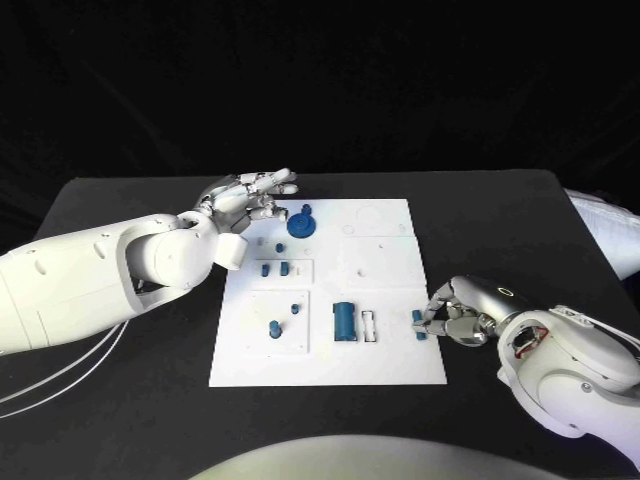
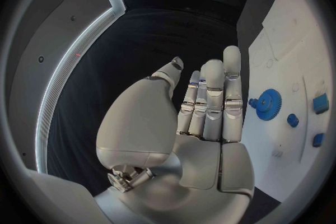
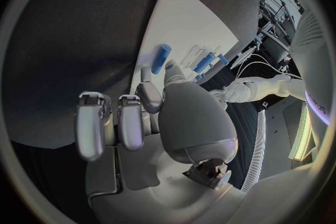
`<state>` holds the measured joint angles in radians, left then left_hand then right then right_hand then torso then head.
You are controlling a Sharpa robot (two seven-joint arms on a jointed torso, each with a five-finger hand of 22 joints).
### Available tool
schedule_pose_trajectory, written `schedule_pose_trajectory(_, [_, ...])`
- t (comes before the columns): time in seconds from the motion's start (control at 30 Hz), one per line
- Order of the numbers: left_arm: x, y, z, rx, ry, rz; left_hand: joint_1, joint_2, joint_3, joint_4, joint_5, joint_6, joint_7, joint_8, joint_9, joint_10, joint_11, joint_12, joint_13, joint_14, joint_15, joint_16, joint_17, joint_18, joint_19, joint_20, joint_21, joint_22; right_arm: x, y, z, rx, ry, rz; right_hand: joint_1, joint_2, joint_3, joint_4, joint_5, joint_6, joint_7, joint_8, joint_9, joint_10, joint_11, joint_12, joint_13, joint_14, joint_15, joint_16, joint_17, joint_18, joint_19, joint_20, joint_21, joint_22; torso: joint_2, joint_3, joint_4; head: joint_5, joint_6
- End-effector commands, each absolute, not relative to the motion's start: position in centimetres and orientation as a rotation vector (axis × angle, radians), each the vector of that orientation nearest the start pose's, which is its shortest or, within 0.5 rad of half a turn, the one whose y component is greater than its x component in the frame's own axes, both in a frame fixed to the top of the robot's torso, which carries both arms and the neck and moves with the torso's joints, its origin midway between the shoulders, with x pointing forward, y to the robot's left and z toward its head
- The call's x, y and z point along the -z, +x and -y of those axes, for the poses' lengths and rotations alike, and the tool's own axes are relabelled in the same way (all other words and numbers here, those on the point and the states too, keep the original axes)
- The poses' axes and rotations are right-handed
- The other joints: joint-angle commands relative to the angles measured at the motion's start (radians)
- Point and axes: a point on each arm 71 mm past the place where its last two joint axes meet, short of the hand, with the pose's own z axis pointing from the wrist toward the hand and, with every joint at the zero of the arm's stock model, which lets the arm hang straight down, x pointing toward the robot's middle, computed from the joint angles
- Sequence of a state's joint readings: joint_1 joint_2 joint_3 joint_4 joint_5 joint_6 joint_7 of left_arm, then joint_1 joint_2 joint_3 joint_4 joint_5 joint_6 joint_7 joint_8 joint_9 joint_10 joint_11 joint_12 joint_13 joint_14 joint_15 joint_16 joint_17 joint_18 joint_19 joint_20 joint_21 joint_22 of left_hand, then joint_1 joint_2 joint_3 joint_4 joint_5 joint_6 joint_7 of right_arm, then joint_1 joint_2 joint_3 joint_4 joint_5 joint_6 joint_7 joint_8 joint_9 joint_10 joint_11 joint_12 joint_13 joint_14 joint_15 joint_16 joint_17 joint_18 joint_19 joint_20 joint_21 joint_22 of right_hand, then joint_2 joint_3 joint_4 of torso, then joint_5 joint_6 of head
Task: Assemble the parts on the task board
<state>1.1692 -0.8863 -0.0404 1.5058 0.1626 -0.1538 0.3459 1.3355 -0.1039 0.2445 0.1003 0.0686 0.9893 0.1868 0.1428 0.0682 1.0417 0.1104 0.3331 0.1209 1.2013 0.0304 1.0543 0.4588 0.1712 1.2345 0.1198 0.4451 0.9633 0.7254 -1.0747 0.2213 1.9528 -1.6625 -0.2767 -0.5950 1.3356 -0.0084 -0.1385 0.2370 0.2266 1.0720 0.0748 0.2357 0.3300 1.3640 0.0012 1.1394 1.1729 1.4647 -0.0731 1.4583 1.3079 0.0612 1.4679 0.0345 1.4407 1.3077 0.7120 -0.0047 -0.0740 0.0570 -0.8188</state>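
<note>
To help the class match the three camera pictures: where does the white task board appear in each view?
Head view: task board in the middle of the picture, between both arms.
Left wrist view: beside the left hand, carrying the blue gear.
Right wrist view: beyond the right hand.
Shared landmark: the black table under the board.

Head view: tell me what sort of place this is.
Probably a robot test bench or lab: a black table against a dark backdrop, a white task board with small blue parts, and two white robot arms.
</note>
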Motion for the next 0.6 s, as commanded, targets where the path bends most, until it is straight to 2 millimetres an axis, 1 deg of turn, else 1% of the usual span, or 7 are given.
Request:
schedule_pose_trajectory(0.03, [19.8,48.4,-22.9,1.668,-1.327,-1.466,0.001,0.005,-0.006,0.001,0.006,-0.007,0.000,0.004,0.000,-0.008,0.002,0.002,0.001,-0.008,-0.001,0.007,-0.001,0.010,0.001,0.009,-0.005,-0.001,24.9,35.5,21.3,-0.372,0.030,-1.931,0.014,0.000,0.007,-0.002,0.006,0.009,-0.002,-0.001,0.002,-0.004,-0.007,-0.006,0.000,0.063,0.000,-0.003,0.023,-0.008,-0.001,0.000,-0.004,0.014,0.000,0.0004,-0.0024,0.003,-0.001])
schedule_pose_trajectory(0.23, [19.8,48.4,-22.8,1.670,-1.327,-1.468,0.001,0.005,-0.006,0.001,0.006,-0.007,0.000,0.004,0.000,-0.008,0.002,0.002,0.001,-0.008,-0.001,0.007,-0.001,0.010,0.001,0.009,-0.005,-0.001,25.1,35.5,20.7,-0.355,-0.036,-1.946,0.039,-0.001,0.019,-0.013,0.004,0.010,-0.004,-0.001,0.009,-0.006,-0.009,-0.012,-0.003,0.063,-0.002,-0.003,0.025,-0.008,0.000,-0.002,-0.003,0.016,0.000,0.0005,-0.0008,0.004,-0.005])
schedule_pose_trajectory(0.27, [19.8,48.4,-22.8,1.670,-1.327,-1.468,0.001,0.005,-0.006,0.001,0.006,-0.007,0.000,0.004,0.000,-0.008,0.002,0.002,0.001,-0.008,-0.001,0.007,-0.001,0.010,0.001,0.009,-0.005,-0.001,25.1,35.5,20.6,-0.349,-0.052,-1.948,0.047,-0.001,0.024,-0.017,-0.005,0.010,-0.004,-0.002,0.011,-0.006,-0.009,-0.013,-0.004,0.063,-0.003,-0.002,0.025,-0.008,0.000,-0.002,-0.003,0.016,0.000,0.0005,-0.0007,0.004,-0.005])
schedule_pose_trajectory(0.3, [19.8,48.4,-22.8,1.670,-1.327,-1.468,0.001,0.005,-0.006,0.001,0.006,-0.007,0.000,0.004,0.000,-0.008,0.002,0.002,0.001,-0.008,-0.001,0.007,-0.001,0.010,0.001,0.009,-0.005,-0.001,25.2,35.5,20.5,-0.341,-0.072,-1.950,0.058,0.000,0.033,-0.021,-0.036,0.010,-0.004,-0.002,0.014,-0.006,-0.009,-0.014,-0.004,0.063,-0.003,-0.002,0.026,-0.008,0.001,-0.003,-0.002,0.017,0.000,0.0004,-0.0004,0.004,-0.005])
schedule_pose_trajectory(0.37, [19.8,48.3,-22.7,1.672,-1.326,-1.470,0.001,0.006,-0.007,0.000,0.006,-0.008,0.000,0.005,0.000,-0.009,0.003,0.004,0.001,-0.009,-0.001,0.007,-0.002,0.010,0.001,0.009,-0.006,-0.002,25.3,35.5,20.3,-0.328,-0.104,-1.952,0.067,-0.002,0.048,-0.022,-0.063,0.009,-0.004,-0.005,0.017,-0.007,-0.009,-0.016,-0.004,0.064,-0.003,-0.002,0.028,-0.009,0.001,-0.004,-0.002,0.018,0.000,0.0005,0.0005,0.004,-0.006])
schedule_pose_trajectory(0.5, [19.8,48.3,-22.6,1.677,-1.326,-1.474,0.001,0.006,-0.007,0.000,0.006,-0.008,0.000,0.005,0.000,-0.009,0.003,0.004,0.001,-0.009,-0.001,0.007,-0.002,0.010,0.001,0.009,-0.006,-0.002,25.5,35.5,20.0,-0.298,-0.165,-1.943,0.079,-0.005,0.068,-0.025,-0.077,0.008,-0.003,-0.008,0.022,-0.009,-0.009,-0.020,-0.006,0.064,-0.002,-0.002,0.028,-0.009,0.000,-0.003,-0.003,0.018,0.000,0.0001,-0.0002,0.006,-0.007])
schedule_pose_trajectory(0.6, [19.8,48.2,-22.4,1.681,-1.325,-1.477,0.001,0.006,-0.007,0.000,0.006,-0.008,0.000,0.005,0.000,-0.009,0.003,0.004,0.001,-0.009,-0.001,0.007,-0.002,0.010,0.001,0.009,-0.006,-0.002,25.7,35.7,19.8,-0.265,-0.223,-1.934,0.105,-0.007,0.096,-0.038,-0.093,0.007,-0.004,-0.011,0.026,-0.011,-0.010,-0.023,-0.006,0.064,-0.004,-0.002,0.030,-0.009,0.001,-0.004,-0.002,0.020,-0.001,0.0002,-0.0007,0.008,-0.008])
